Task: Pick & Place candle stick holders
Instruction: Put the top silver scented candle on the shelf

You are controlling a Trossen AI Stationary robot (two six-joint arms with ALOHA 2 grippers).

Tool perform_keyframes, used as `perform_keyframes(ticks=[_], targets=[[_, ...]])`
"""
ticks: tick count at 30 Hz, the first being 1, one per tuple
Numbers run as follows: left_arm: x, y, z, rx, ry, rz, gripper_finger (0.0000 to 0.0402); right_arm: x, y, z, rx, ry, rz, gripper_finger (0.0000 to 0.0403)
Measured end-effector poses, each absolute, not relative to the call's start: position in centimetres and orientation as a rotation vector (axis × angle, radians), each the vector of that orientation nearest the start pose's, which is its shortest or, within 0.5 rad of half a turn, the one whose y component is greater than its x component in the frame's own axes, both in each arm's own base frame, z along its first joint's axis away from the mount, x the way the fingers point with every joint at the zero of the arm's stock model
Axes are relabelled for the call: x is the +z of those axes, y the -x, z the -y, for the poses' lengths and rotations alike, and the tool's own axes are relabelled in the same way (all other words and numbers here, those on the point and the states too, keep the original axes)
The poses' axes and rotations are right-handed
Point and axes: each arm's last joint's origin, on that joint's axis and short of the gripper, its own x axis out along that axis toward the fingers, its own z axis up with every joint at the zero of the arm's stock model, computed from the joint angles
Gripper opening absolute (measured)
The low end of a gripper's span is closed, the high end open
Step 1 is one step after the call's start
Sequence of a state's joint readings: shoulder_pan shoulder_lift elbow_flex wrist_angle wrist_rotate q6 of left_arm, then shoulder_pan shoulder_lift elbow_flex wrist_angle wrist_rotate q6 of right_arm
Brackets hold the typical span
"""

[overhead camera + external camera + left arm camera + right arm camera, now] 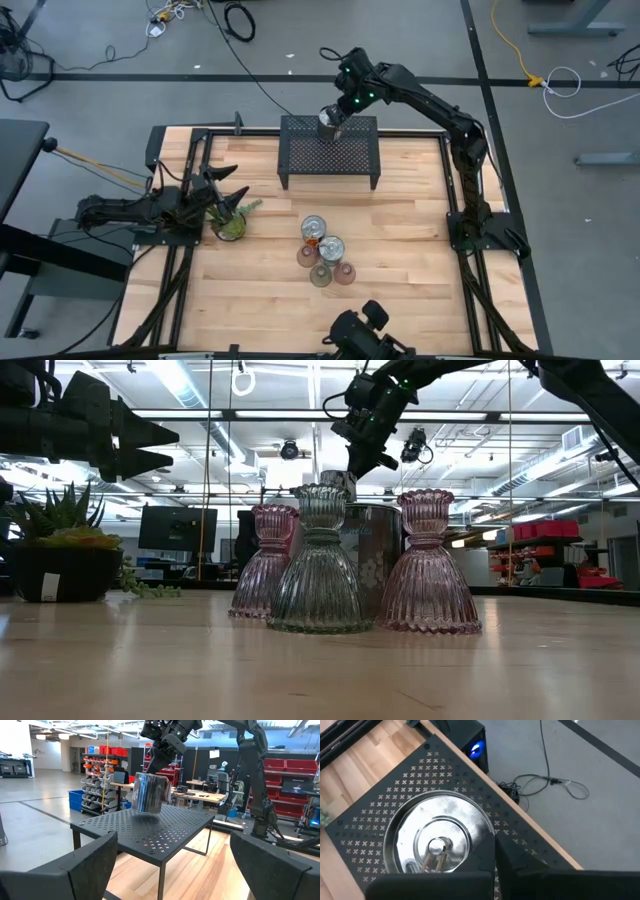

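Note:
My right gripper point(337, 118) is shut on a shiny silver candle stick holder point(150, 792) over the far part of the black mesh stand point(330, 152). Two more silver holders point(314, 228) point(331, 247) and three tinted glass cups point(320, 274) stand in a close group on the wood near the table's middle. In the low view the pinkish cups point(428, 565) point(272, 560) flank the olive one point(320, 560). My left gripper point(172, 865) is open and empty at the table's left, beside the potted plant point(232, 220). My right gripper holds the silver holder by its top rim point(482, 837), on the side nearest the wrist, one finger inside the tin and one outside. The fingers point(162, 752) come from above, slanting down. The holder is slightly tilted, its base at the stand's top; whether it touches, I cannot tell.
The mesh stand point(150, 827) stands at the table's far middle, its top bare beneath the held holder. The spiky plant point(60, 545) stands at the left. Bare wood lies between the stand and the group of holders and to their right.

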State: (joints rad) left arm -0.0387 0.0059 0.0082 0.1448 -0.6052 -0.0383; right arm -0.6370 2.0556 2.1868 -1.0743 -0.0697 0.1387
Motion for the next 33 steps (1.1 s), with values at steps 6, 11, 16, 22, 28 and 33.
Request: perform_keyframes(ticks=[6,11,16,22,28,33], targets=[[17.9,-9.2,-1.3,0.563,0.084,0.152,0.0385,35.0,-35.2,25.6,-0.585,-0.457,-0.863,0.0],[17.9,-9.2,-1.3,0.563,0.085,0.152,0.0385,34.9,-35.1,25.5,-0.588,-0.465,-0.876,0.0],[17.9,-9.2,-1.3,0.563,0.085,0.153,0.0385,34.7,-35.3,25.5,-0.588,-0.465,-0.869,0.0],[17.9,-9.2,-1.3,0.563,0.085,0.153,0.0385,33.8,-35.7,25.9,-0.602,-0.454,-0.887,0.0],[17.9,-9.2,-1.3,0.563,0.085,0.152,0.0385,33.6,-35.7,26.5,-0.614,-0.45,-0.873,0.0],[17.9,-9.2,-1.3,0.563,0.085,0.152,0.0385,33.6,-35.4,27.0,-0.622,-0.446,-0.871,0.0]])
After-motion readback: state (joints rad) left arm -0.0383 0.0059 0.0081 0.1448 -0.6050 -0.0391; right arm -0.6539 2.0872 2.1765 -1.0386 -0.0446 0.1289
